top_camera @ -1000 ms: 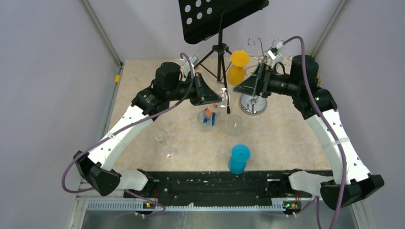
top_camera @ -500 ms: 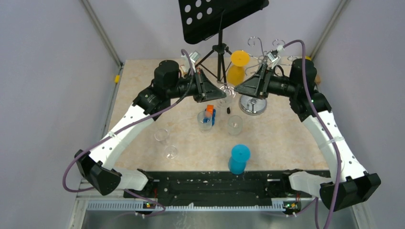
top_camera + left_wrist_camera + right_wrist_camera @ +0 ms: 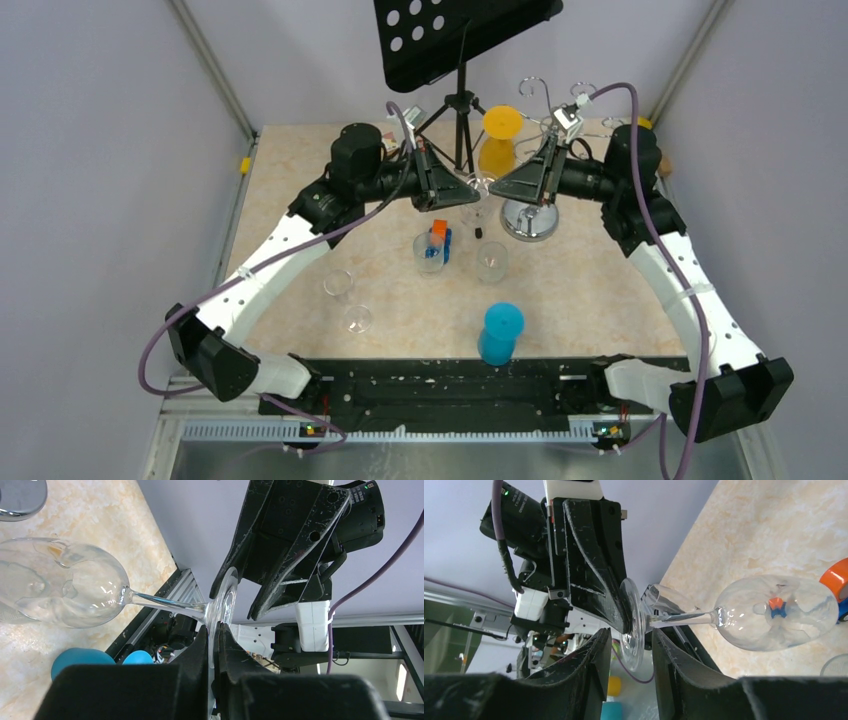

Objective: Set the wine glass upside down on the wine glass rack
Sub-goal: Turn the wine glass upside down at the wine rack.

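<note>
The clear wine glass [image 3: 478, 192] hangs upside down in the air between my two arms; its bowl [image 3: 60, 585] points toward the table and its round foot [image 3: 222, 600] lies flat at the top. My left gripper [image 3: 213, 630] is shut on the rim of that foot. My right gripper [image 3: 631, 635] faces it, one finger on each side of the same foot [image 3: 633, 625], with a gap showing on both sides. The wine glass rack [image 3: 530, 218], chrome with a domed base and curled hooks, stands just right of the glass, beneath my right gripper [image 3: 492, 186].
A black music stand [image 3: 465, 35] rises at the back centre, with a yellow-orange goblet [image 3: 498, 140] beside it. A blue cup [image 3: 500, 333] stands near the front. Small clear cups [image 3: 491, 260] [image 3: 340, 285] [image 3: 357, 319] sit mid-table, one [image 3: 431, 250] with orange and blue pieces beside it.
Both grippers have moved toward each other above the table. My right jaws have narrowed around the foot of the glass. The left gripper keeps its hold.
</note>
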{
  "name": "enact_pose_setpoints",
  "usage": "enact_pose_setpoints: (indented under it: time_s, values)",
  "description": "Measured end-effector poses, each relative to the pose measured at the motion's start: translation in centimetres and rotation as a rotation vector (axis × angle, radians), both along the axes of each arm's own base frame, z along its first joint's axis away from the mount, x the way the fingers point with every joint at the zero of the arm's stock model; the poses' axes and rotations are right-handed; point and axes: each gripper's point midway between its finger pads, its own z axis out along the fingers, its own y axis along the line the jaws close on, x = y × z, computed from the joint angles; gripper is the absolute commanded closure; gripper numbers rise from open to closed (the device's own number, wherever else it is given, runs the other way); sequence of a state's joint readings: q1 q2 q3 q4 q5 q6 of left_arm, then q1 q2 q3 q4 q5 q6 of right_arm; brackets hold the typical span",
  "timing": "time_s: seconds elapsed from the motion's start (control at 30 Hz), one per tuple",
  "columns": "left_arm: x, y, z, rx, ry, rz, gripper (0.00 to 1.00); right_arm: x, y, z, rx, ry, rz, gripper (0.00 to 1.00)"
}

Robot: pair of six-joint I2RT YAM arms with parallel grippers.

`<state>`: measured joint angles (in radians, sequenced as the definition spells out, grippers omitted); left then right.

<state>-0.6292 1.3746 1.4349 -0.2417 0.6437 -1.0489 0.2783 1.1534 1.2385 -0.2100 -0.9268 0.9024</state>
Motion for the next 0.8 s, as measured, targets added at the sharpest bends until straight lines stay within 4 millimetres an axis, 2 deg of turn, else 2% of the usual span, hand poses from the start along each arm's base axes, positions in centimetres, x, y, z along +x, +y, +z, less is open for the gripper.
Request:
enact_pose_setpoints:
  time_s: [0.23, 0.43, 0.5, 0.63, 0.8]
  values:
    - [0.30, -0.28, -0.48, 0.005, 0.010, -0.005, 1.00, -0.10, 0.31, -0.22, 0.027, 0.011, 0.031, 0.63]
    - [0.45, -0.26, -0.59, 0.004, 0.013, -0.011, 1.00, 0.05, 0.51, -0.31, 0.036, 0.024, 0.049, 0.70]
    - [0.46, -0.23, -0.59, 0.003, 0.013, -0.012, 1.00, 0.11, 0.57, -0.42, 0.036, 0.029, 0.055, 0.75]
    - [0.53, -0.15, -0.49, 0.000, 0.010, -0.013, 1.00, 0.32, 0.61, -0.70, 0.034, 0.036, 0.056, 0.98]
    - [0.62, -0.16, -0.54, 0.001, 0.007, -0.015, 0.99, 0.58, 0.56, -1.01, 0.034, 0.050, 0.048, 1.00]
